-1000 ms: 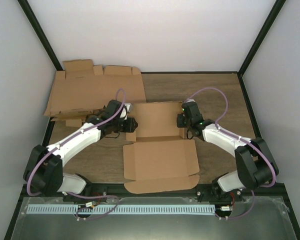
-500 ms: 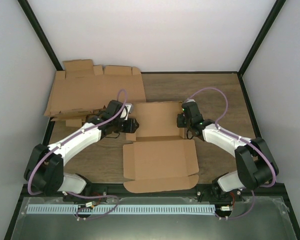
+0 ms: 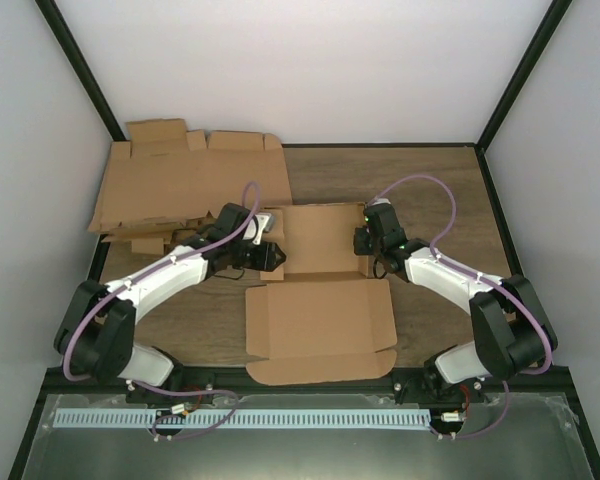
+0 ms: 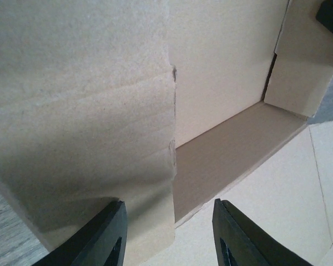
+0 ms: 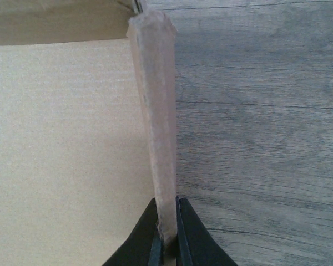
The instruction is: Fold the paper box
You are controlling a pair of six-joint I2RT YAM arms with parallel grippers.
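The left arm has been swung a little to the right since a second ago, so that the left gripper (image 3: 269, 254) is now brought up against the left side flap (image 4: 83, 127) of the paper box (image 3: 320, 318). The right arm is found where it was. The box is seen at the middle of the table (image 3: 430, 190), between the two arms, its near panel spread flat and its far part partly raised.

In the left wrist view the fingers (image 4: 108, 238) are held apart with the flap's lower edge lying across the gap; nothing is clamped there. The right gripper (image 5: 166, 235) is closed tight on the right side wall (image 5: 155, 111), which is pinched edge-on and kept upright. It is judged that the left flap is already raised and is being pushed inward over the box, so the side walls are only half dealt with.

The box is cut from plain brown cardboard, matte and fibrous, with faint ribbing across the flap and a ragged notch at its die-cut edge. Crisp creases are shown at the inner corner. The table is finished in grey wood grain. A pile of flat blanks (image 3: 190, 185) is left at the far left.
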